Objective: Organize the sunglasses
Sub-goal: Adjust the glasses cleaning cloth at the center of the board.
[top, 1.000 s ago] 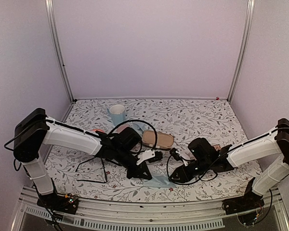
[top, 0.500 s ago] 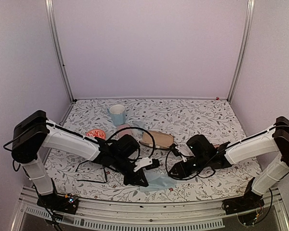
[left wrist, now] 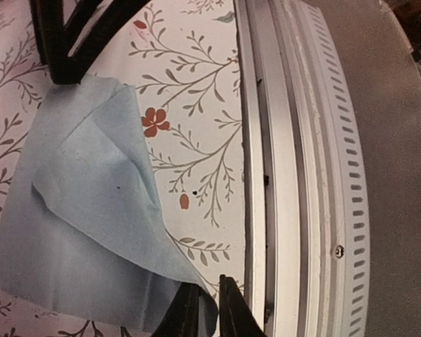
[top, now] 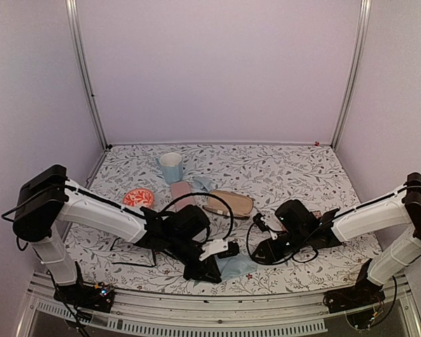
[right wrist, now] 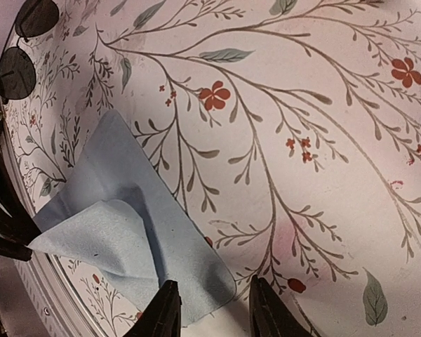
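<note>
Nearest the viewer ran the metal rail (left wrist: 281, 175) at the front edge of the table (top: 302, 168). Just behind it the left end effector (left wrist: 209, 309) hung low over the floral surface. Its jaws stood a narrow slit apart, with one corner of a blue cloth (left wrist: 84, 210) lying in that slit; whether the corner was pinched or free could not be told. The cloth lay partly folded over itself, that corner raised and the rest flat on the table. Over the cloth's opposite corner stood the right end effector (right wrist: 212, 309), its fingers moderately apart and closed on nothing. Off to the left, beside the left forearm, the black wire-framed sunglasses (right wrist: 17, 70) rested on the table, showing round dark lenses, apart from the cloth and from both end effectors. Beyond the arms, near mid-table, a brown oblong case (top: 228, 203) lay just beside a pink case (top: 182, 193), with a red bowl (top: 138, 198) to their left. Farthest back stood a blue cup (top: 171, 167), upright.
</note>
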You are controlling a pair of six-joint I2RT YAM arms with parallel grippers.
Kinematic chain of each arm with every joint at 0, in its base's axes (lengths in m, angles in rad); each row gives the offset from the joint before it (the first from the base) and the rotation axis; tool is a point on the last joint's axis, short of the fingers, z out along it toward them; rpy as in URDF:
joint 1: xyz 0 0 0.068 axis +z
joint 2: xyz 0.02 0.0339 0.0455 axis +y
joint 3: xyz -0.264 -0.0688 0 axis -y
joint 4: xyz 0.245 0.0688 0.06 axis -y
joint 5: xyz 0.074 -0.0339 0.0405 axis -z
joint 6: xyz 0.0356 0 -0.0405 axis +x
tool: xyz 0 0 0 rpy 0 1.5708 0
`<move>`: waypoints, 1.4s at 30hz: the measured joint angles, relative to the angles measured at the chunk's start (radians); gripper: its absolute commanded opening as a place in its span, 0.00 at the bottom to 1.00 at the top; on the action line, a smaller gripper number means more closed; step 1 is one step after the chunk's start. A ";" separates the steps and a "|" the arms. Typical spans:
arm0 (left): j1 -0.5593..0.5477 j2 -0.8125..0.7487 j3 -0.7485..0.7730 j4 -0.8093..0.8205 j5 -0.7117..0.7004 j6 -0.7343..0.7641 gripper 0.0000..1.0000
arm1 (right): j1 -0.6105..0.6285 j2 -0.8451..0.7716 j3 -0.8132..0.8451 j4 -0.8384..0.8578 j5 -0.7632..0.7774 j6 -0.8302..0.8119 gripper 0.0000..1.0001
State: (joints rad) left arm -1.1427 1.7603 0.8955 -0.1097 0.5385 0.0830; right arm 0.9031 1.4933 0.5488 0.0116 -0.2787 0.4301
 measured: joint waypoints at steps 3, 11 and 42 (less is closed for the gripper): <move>-0.007 0.000 -0.002 -0.002 -0.002 0.004 0.33 | 0.007 0.001 0.000 0.000 0.011 0.000 0.32; -0.006 -0.010 -0.012 -0.015 -0.035 0.017 0.49 | 0.058 0.037 0.032 0.000 0.068 0.001 0.20; 0.208 0.116 0.080 0.109 -0.072 0.033 0.36 | 0.088 0.018 0.013 -0.006 0.119 -0.002 0.00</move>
State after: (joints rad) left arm -0.9348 1.8763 0.9752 -0.0010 0.4664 0.1162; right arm 0.9913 1.5116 0.5613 0.0055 -0.1600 0.4286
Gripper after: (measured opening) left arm 0.386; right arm 0.005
